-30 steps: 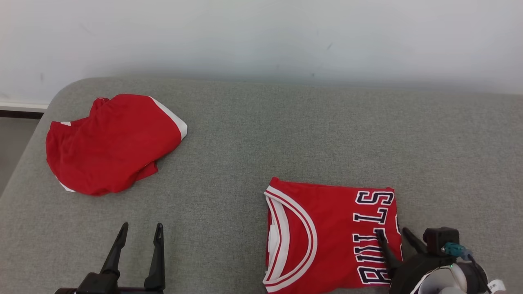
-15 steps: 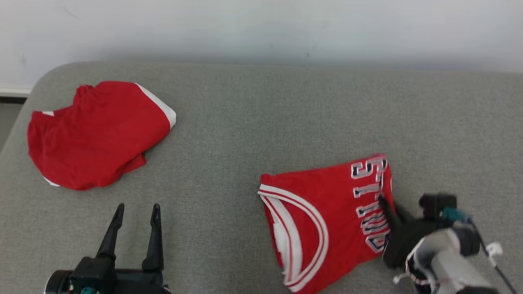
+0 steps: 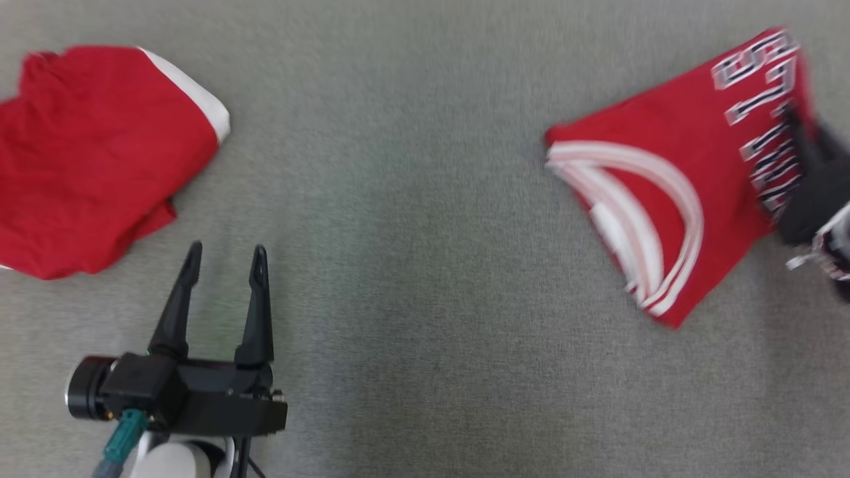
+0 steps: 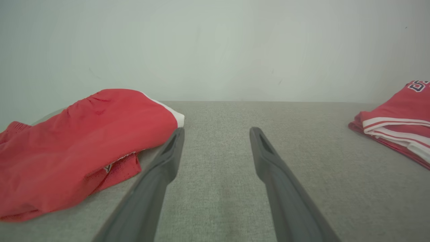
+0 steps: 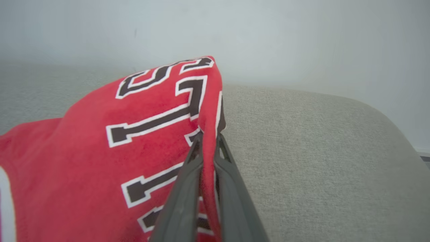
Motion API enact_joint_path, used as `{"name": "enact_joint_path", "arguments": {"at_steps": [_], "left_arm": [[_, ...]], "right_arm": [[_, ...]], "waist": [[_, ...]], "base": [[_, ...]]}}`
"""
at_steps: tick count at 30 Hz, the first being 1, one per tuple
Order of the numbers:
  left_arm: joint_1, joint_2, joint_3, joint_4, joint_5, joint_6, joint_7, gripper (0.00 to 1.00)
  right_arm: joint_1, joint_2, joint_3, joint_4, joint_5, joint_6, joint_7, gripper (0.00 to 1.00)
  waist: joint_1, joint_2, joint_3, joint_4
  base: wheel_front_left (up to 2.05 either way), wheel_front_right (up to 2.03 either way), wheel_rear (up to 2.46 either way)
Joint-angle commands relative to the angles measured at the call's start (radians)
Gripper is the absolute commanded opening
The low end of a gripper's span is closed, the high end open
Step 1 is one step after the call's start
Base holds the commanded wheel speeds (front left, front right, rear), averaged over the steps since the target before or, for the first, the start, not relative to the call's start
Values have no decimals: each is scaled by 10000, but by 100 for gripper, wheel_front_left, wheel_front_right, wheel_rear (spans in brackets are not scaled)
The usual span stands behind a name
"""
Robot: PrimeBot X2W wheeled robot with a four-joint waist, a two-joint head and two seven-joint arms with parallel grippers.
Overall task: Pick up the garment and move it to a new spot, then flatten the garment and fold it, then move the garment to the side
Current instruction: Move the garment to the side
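The garment (image 3: 664, 172) is a folded red jersey with white neck trim and dark lettering, lying tilted at the right of the head view. Its lettered edge (image 5: 134, 141) is lifted off the grey cushion. My right gripper (image 5: 209, 139) is shut on that edge, the cloth pinched between both fingers; in the head view that gripper (image 3: 797, 126) is blurred at the right border. My left gripper (image 3: 224, 255) stands open at the lower left, nothing between its fingers (image 4: 168, 161), well apart from the jersey (image 4: 399, 117).
A second red garment (image 3: 93, 159) with a white band lies crumpled at the far left, just left of my left gripper (image 4: 216, 134), bulging on the cushion (image 4: 77, 141). The grey cushion (image 3: 412, 232) stretches between both garments. A pale wall stands behind.
My right gripper shut on the jersey's lettered edge and pulled it up and to the right, turning the jersey. The head camera has tipped down and shifted. The left gripper stayed open.
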Motion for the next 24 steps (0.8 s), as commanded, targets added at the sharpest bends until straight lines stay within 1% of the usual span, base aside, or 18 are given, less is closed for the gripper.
{"name": "enact_joint_path", "arguments": {"at_steps": [1, 7, 11, 16, 20, 24], "left_arm": [[-165, -17, -14, -50, 5, 11, -28, 100], [-385, 40, 99, -439, 159, 11, -28, 100], [-458, 172, 112, -684, 277, 11, -29, 100], [-478, 291, 160, -1047, 385, 11, -29, 100], [-406, 371, 147, -1291, 440, 11, -29, 100], [-356, 395, 166, -1483, 476, 11, -29, 100]], "right_arm": [[-137, -144, -37, 3, 97, -30, -4, 0], [-811, -1413, -187, -205, 155, -30, 155, 0], [-1169, -2060, -274, -362, 149, -29, 409, 0], [-1572, -2710, -319, -501, 128, -30, 675, 0], [-1820, -3017, -390, -497, 170, -29, 817, 0], [-1988, -3259, -354, -399, -72, -30, 935, 0]], "waist": [[-2, -2, 922, -408], [-2, -2, 1443, -1004], [-2, -2, 1678, -1325], [-2, -2, 1903, -1576], [-2, -2, 2024, -1636], [-2, -2, 2144, -1628]], "base": [[0, 0, 0], [0, 0, 0], [0, 0, 0], [0, 0, 0], [0, 0, 0], [0, 0, 0]]}}
